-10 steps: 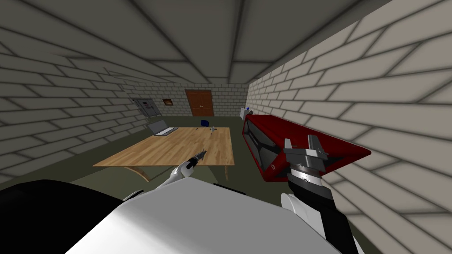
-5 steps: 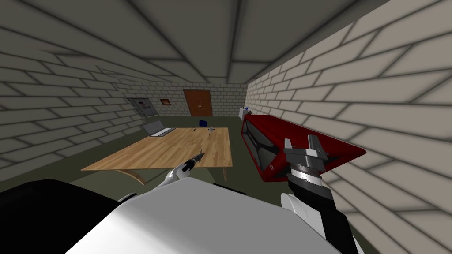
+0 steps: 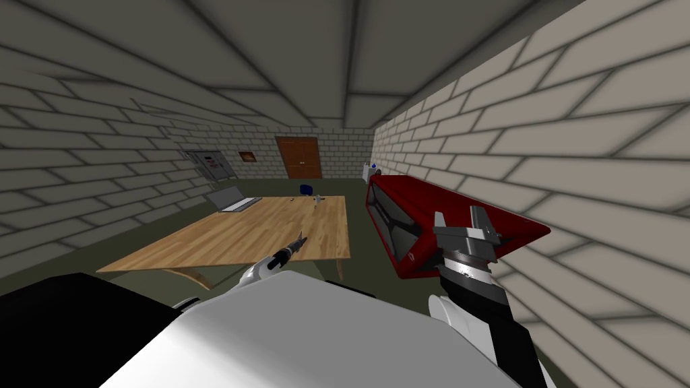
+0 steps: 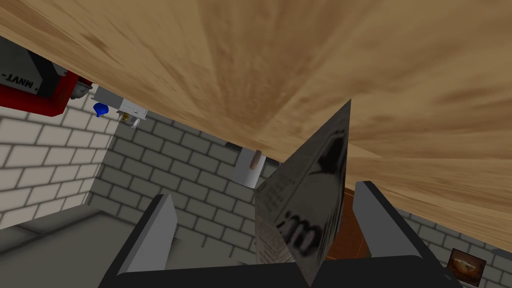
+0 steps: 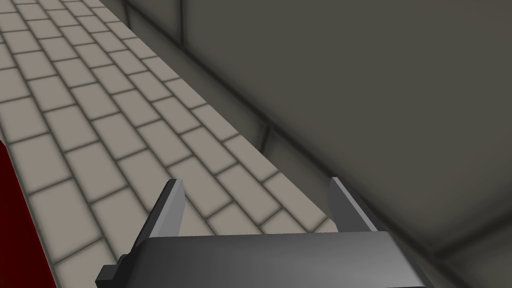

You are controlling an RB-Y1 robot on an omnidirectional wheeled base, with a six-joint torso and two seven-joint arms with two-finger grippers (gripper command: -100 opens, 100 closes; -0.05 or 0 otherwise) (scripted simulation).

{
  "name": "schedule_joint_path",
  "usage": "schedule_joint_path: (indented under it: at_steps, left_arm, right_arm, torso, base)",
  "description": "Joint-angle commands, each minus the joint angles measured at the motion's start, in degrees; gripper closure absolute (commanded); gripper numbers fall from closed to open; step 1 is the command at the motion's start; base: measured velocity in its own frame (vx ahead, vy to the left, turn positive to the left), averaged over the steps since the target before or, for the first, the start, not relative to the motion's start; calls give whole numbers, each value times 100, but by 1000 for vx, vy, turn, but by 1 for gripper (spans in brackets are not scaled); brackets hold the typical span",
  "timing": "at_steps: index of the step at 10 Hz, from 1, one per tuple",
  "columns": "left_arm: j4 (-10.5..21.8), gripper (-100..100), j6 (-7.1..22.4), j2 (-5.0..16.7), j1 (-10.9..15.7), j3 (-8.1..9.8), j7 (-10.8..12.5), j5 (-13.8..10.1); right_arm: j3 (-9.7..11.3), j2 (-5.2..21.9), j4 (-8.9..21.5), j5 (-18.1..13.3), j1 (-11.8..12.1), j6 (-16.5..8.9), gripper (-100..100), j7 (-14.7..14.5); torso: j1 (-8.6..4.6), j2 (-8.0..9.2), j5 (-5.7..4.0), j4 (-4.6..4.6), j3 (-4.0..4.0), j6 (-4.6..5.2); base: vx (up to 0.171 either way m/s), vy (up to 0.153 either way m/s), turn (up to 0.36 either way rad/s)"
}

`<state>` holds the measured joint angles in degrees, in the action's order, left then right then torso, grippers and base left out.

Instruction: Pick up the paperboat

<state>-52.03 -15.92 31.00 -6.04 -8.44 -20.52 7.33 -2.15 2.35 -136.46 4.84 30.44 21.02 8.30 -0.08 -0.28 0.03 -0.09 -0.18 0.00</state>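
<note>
Two grippers are showing. From the head, the left gripper [image 3: 297, 240] is hanging over the table's [image 3: 236, 232] near edge, by the right corner. A laptop [image 3: 232, 200] is sitting at the far left corner. From the left wrist, its fingers [image 4: 162, 225] are standing wide apart. The paper boat [image 4: 300, 210] is standing between them, not squeezed, and its print is too smudged to read. The right gripper [image 3: 459, 217] is spreading its fingers too, holding nothing, in front of a red cabinet [image 3: 418, 195]. Letters like "MNVT" are showing on the cabinet's grey panel [image 4: 25, 75].
</note>
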Motion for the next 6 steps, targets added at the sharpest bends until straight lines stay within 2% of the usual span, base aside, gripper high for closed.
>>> schedule_joint_path:
  at_steps: [1,2,3,4,5,6]
  left_arm:
    - [-49,-100,-5,28,-40,-23,-15,-161]
    - [76,-100,-249,191,-168,-120,-165,-393]
    - [76,-100,-249,191,-168,-120,-165,-538]
    - [200,-100,-492,353,-296,-217,-315,-714]
    - [200,-100,-492,353,-296,-217,-315,-887]
    - [325,-100,-736,516,-423,-313,-465,-1057]
  right_arm:
    - [0,0,0,0,0,0,0,0]
    - [0,0,0,0,0,0,0,0]
    - [0,0,0,0,0,0,0,0]
    - [0,0,0,0,0,0,0,0]
    - [0,0,0,0,0,0,0,0]
    - [0,0,0,0,0,0,0,0]
  torso:
    - [0,0,0,0,0,0]
    - [10,6,2,1,3,0]
    - [10,1,9,-4,-1,0]
    - [11,-4,11,-6,-5,1]
    - [5,-11,9,-7,-9,1]
    - [6,-11,10,-7,-9,2]
  base:
    - [28,-18,2]
    - [55,-26,-72]
    - [55,-35,-34]
    - [74,-61,-69]
    - [67,-50,-26]
    - [65,-55,-82]
